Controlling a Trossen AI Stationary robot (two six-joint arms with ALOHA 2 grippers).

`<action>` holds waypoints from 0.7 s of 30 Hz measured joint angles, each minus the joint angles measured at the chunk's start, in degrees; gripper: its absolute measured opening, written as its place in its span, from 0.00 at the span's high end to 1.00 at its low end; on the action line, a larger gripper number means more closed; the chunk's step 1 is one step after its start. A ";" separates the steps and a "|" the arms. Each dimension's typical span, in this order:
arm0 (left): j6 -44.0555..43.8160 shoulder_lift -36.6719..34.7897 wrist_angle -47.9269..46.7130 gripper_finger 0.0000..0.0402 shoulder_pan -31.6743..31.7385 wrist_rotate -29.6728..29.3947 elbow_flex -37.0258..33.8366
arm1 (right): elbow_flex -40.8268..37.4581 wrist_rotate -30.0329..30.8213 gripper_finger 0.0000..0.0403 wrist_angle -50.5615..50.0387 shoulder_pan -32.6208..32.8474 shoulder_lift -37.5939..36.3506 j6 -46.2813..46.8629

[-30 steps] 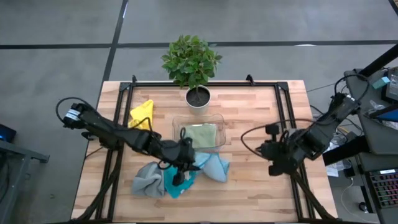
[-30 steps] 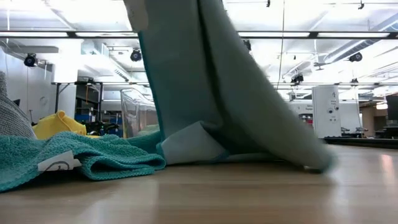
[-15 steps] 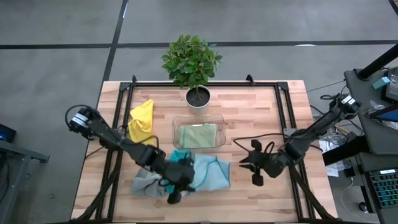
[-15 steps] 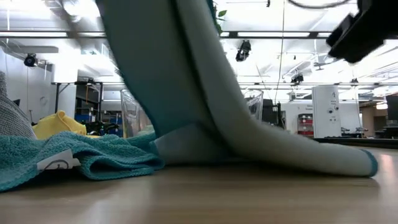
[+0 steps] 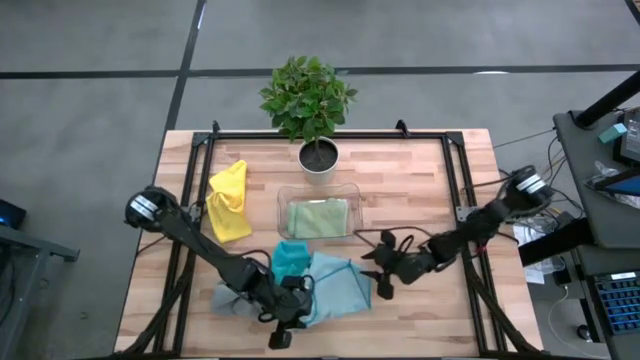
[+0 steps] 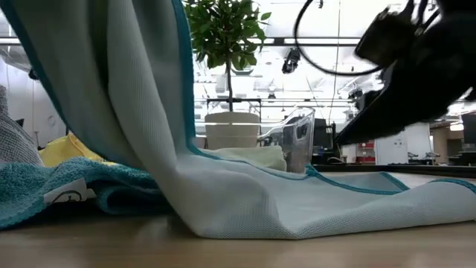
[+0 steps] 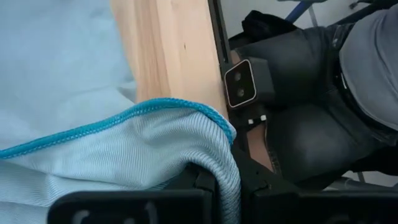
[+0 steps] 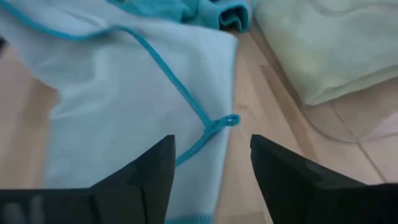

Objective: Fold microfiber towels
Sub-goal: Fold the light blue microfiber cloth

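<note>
Dragged toward the table's (image 5: 420, 180) front edge since a second ago, the light blue towel (image 5: 338, 287) is now lying spread beside the teal towel (image 5: 290, 258) and grey towel (image 5: 228, 296). On the left, the left gripper (image 5: 284, 318) is pinching the blue towel's near corner, fingers fully closed on the cloth. On the right, the right gripper (image 8: 211, 165) is hovering over the far corner, fingers parted and empty. Ideally it should be closing squarely on that hemmed corner so both arms can pull the cloth flat before folding.
</note>
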 joint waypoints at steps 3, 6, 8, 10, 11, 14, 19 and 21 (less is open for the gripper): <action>0.01 0.36 -0.02 1.00 0.02 -0.02 0.00 | 1.93 -0.39 0.50 1.71 -0.69 4.64 -1.31; 0.02 0.36 0.07 1.00 0.02 -0.10 0.00 | 3.47 -1.07 0.51 2.92 -1.47 7.56 -1.62; 0.02 0.36 0.00 1.00 0.02 -0.17 0.00 | 3.77 -1.17 0.52 4.15 -2.19 8.79 -2.09; 0.02 0.36 0.02 1.00 0.02 -0.20 0.00 | 3.87 -1.06 0.52 5.71 -2.72 9.78 -2.84; 0.02 0.36 0.02 1.00 0.04 -0.20 0.00 | 3.87 -0.93 0.53 6.38 -2.85 10.07 -3.60; 0.02 0.36 0.02 1.00 0.02 -0.33 0.00 | 3.87 -1.12 0.54 7.73 -3.41 10.86 -4.42; 0.04 0.36 0.00 1.00 0.07 -0.53 0.00 | 3.89 -1.08 0.54 8.04 -3.90 11.96 -5.13; 0.04 0.36 0.00 1.00 0.15 -0.70 -0.02 | 3.91 -1.08 0.55 8.62 -3.84 12.04 -5.54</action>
